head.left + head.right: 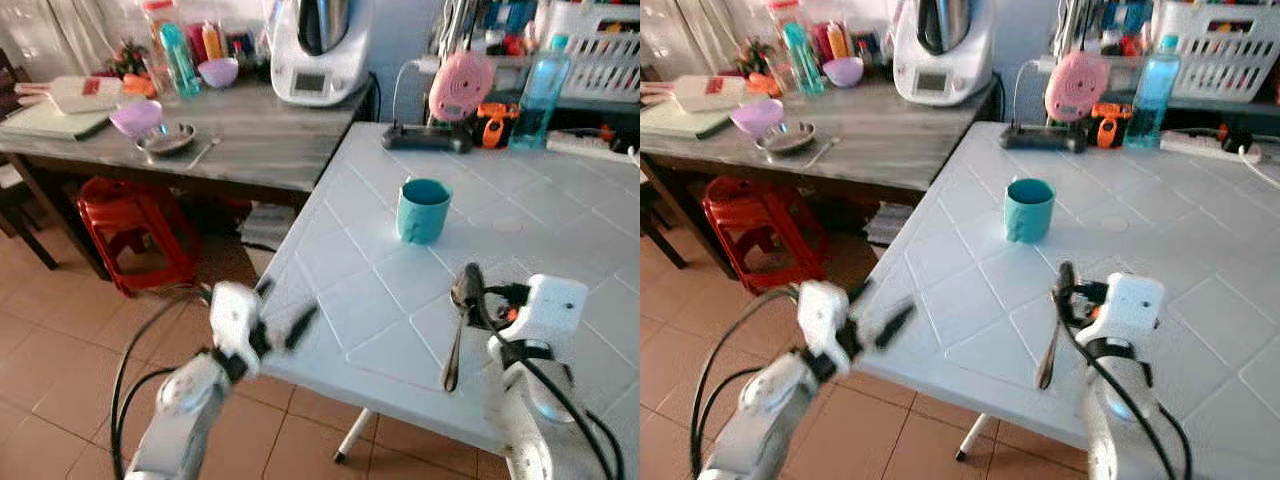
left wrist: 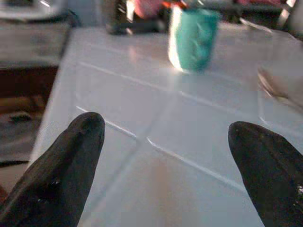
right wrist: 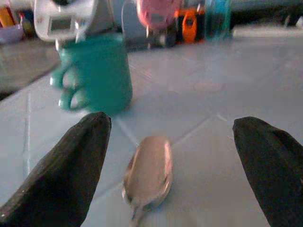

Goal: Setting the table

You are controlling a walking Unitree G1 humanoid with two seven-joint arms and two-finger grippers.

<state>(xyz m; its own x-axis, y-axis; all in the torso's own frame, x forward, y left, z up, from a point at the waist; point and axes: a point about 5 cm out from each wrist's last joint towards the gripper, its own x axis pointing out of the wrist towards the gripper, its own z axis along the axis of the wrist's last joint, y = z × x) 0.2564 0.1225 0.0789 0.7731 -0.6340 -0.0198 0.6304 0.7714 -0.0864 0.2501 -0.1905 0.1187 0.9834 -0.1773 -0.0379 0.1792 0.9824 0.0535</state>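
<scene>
White table (image 1: pixel 560 230): one mug (image 1: pixel 423 210), one spoon (image 1: pixel 459 326).

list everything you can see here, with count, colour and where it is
mug: 1, teal, upright mid white table
spoon: 1, metal, lying on white table near its front edge
bottle: 1, blue, back of white table
round device: 1, pink, back of white table
kitchen machine: 1, white, grey counter
bowls: 2, lilac, grey counter
stool: 1, red, under counter
left hand: 1, black fingers open, at table's left edge
right hand: 1, black fingers open, either side of spoon's bowl
</scene>
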